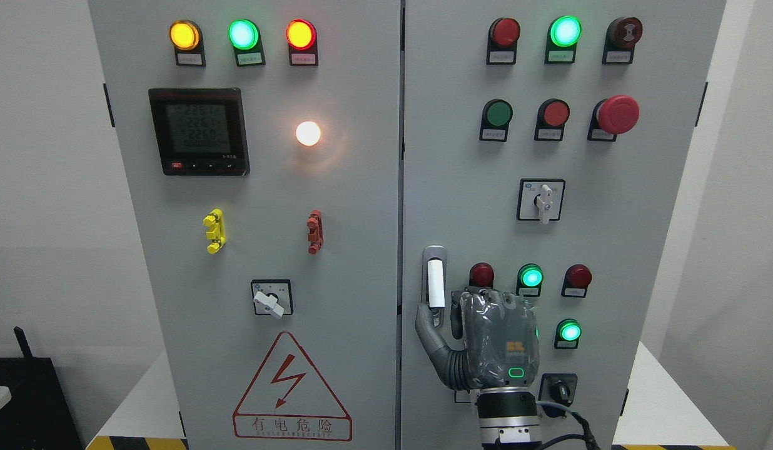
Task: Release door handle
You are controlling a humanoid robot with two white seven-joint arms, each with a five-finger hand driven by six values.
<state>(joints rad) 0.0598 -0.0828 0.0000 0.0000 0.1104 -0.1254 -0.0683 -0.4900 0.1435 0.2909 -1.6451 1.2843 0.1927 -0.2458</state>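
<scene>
One door handle [435,282], white and upright in its grey recess, low on the left edge of the right cabinet door [649,262], close to the seam with the left door [349,206]. Right hand [480,340] just below and to the right of it, back of the hand toward the camera, its grey left edge reaching up to the handle's lower end and seemingly touching there. Grip impossible to judge from this angle: cannot tell whether clamped on the handle or already let go, since the hand's far side faces the door and stays hidden. Both doors flush and apparently shut, so the door work looks unfinished, with the handle still to be turned; judged not yet complete while the hand sits this close. Around the hand, a red lamp [481,274] and a lit green lamp [530,276] just above, another green lamp [570,331] to the right, a small black switch [558,390] near the wrist. Further out, a selector switch [541,201] and a red mushroom button [618,114] higher up, a meter [199,131] and a red lightning warning sign [291,390] on the left door, white table [671,406] under the cabinet. Left hand nowhere in view.
</scene>
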